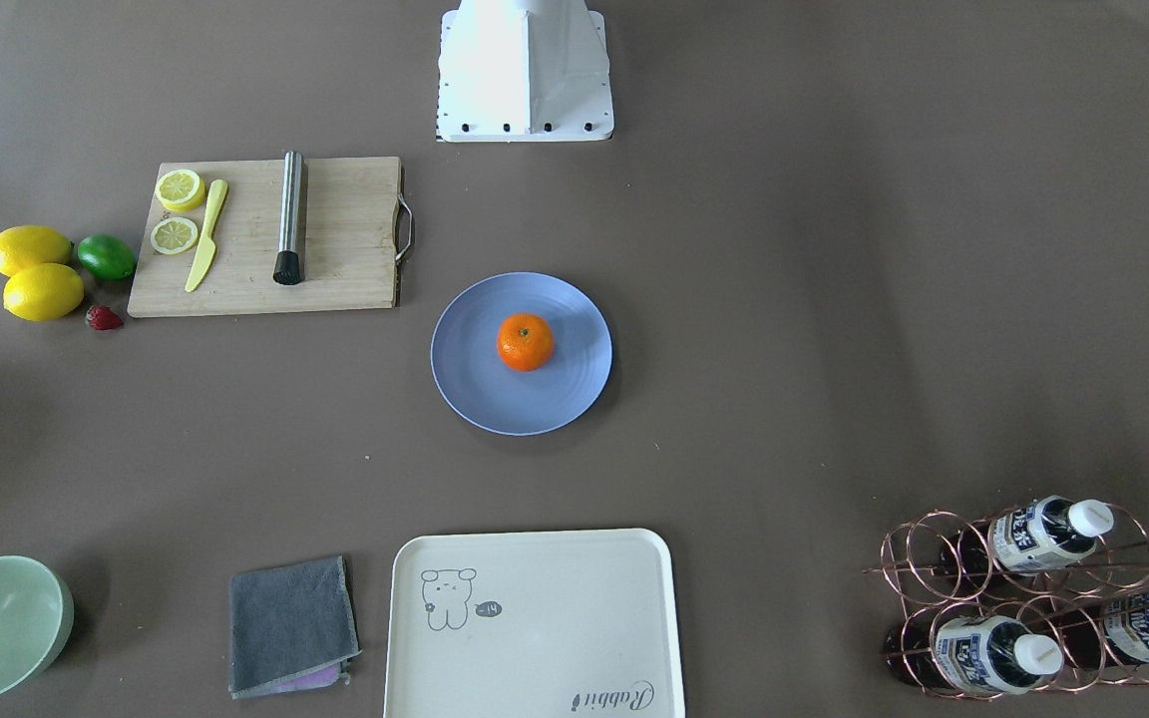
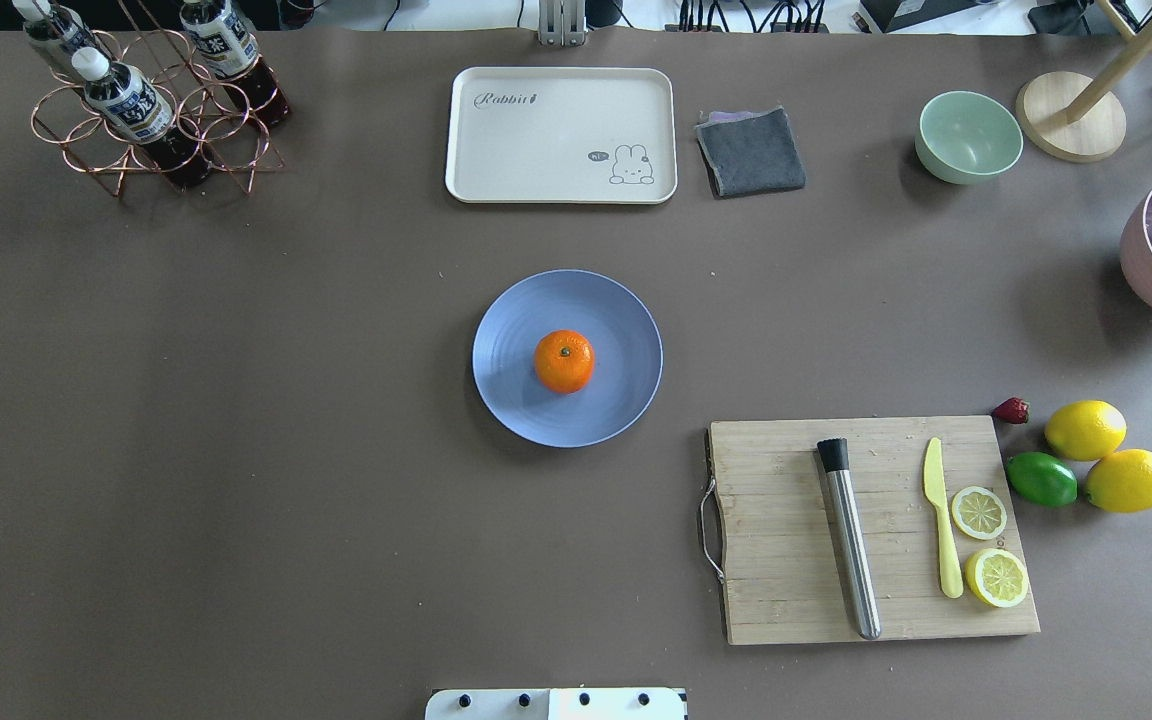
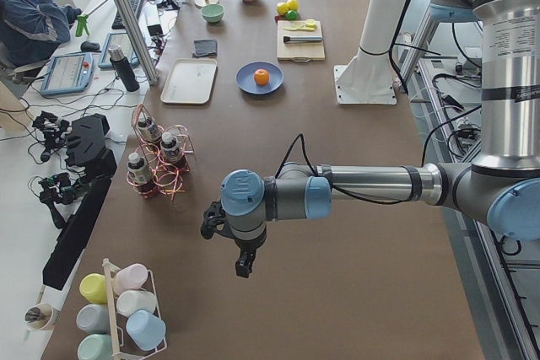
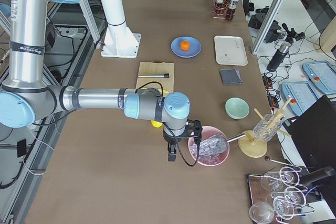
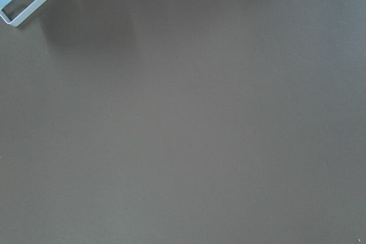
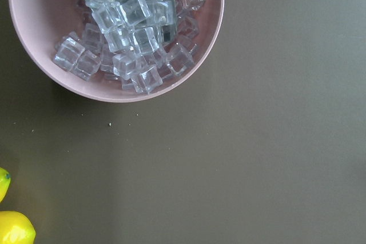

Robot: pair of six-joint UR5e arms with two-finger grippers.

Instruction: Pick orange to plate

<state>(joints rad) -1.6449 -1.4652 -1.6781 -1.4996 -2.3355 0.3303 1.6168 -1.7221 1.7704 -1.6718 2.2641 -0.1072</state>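
Note:
The orange (image 2: 564, 361) sits stem-up in the middle of the periwinkle-blue plate (image 2: 616, 400) at the table's centre; the front-facing view shows the same orange (image 1: 525, 341) on the plate (image 1: 475, 384). No gripper is near them. Only the side views show the grippers. My left gripper (image 3: 243, 265) hangs over bare table at the left end, far from the plate (image 3: 247, 83). My right gripper (image 4: 171, 153) hangs at the right end beside a pink bowl of ice (image 4: 209, 151). I cannot tell whether either is open or shut.
A wooden cutting board (image 2: 786, 530) carries a steel muddler, a yellow knife and lemon slices. Lemons (image 2: 1085, 429), a lime (image 2: 1041, 479) and a strawberry lie beside it. A cream tray (image 2: 561, 135), grey cloth (image 2: 751, 152), green bowl (image 2: 969, 136) and bottle rack (image 2: 151, 110) line the far side.

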